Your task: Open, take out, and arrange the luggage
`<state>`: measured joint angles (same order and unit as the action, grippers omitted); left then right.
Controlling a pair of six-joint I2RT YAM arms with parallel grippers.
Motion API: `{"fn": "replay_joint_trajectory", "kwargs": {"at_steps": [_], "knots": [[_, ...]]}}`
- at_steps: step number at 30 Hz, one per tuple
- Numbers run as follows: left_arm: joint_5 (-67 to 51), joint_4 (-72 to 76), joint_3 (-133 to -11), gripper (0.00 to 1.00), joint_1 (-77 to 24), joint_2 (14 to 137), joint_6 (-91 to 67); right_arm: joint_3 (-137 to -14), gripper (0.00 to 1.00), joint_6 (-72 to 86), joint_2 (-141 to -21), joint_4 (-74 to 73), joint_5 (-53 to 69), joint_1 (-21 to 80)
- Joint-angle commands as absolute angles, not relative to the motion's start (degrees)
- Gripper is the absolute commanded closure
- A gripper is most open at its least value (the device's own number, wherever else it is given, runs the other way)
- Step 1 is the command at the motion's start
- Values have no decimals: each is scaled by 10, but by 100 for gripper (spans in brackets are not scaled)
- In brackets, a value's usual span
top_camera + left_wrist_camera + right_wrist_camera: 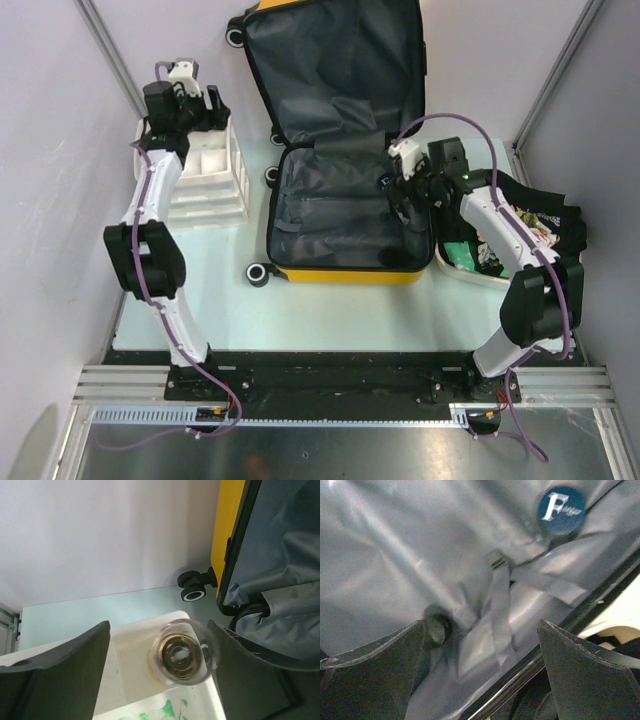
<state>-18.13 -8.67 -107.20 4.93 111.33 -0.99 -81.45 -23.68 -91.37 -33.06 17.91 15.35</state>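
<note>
The luggage [320, 60] lid runs off the top edge (blue tag [561, 510] lettering blurred).

luggage [345, 276] shell: glossy yellow plastic | lining [330, 210]: grey cloth, faint sheen | drawer unit [212, 195]: white plastic

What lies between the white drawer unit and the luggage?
Only a bare strip of table, seen in the top view, between the drawer unit and luggage.

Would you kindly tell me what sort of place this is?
Probably a robotics lab test cell: white panel walls on metal posts, a left arm and right arm bolted to a rail, and the open luggage staged on the table.
</note>
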Motion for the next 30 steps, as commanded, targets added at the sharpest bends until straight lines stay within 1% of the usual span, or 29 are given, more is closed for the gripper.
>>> {"fn": "replay_joint_trajectory", "kwargs": {"at_steps": [1,2,3,4,6,10,12,18,21,25,30], "knots": [[-181,-67,-1062,10,49,1055,13,-834,0,-326,-927,-455,163,177],[-179,-66,-1056,8,48,1049,12,-834,0,-333,-930,-483,170,178],[-179,-66,-1055,3,49,1032,12,-835,0,-337,-931,-496,171,181],[-176,-66,-1052,1,48,1024,13,-835,0,-338,-935,-507,171,182],[-178,-67,-1047,0,48,995,17,-838,0,-345,-941,-537,168,185],[-178,-69,-1034,0,49,947,24,-858,6,-331,-966,-573,159,188],[-179,-68,-1022,0,48,927,23,-866,8,-314,-990,-587,156,188],[-177,-68,-977,0,46,873,14,-909,25,-266,-1058,-613,163,189],[-176,-67,-955,0,47,857,10,-905,28,-253,-1070,-613,178,195],[-174,-69,-939,0,46,845,7,-897,30,-243,-1090,-594,162,216],[-169,-69,-921,0,46,836,15,-880,29,-221,-1114,-561,142,229]]}}
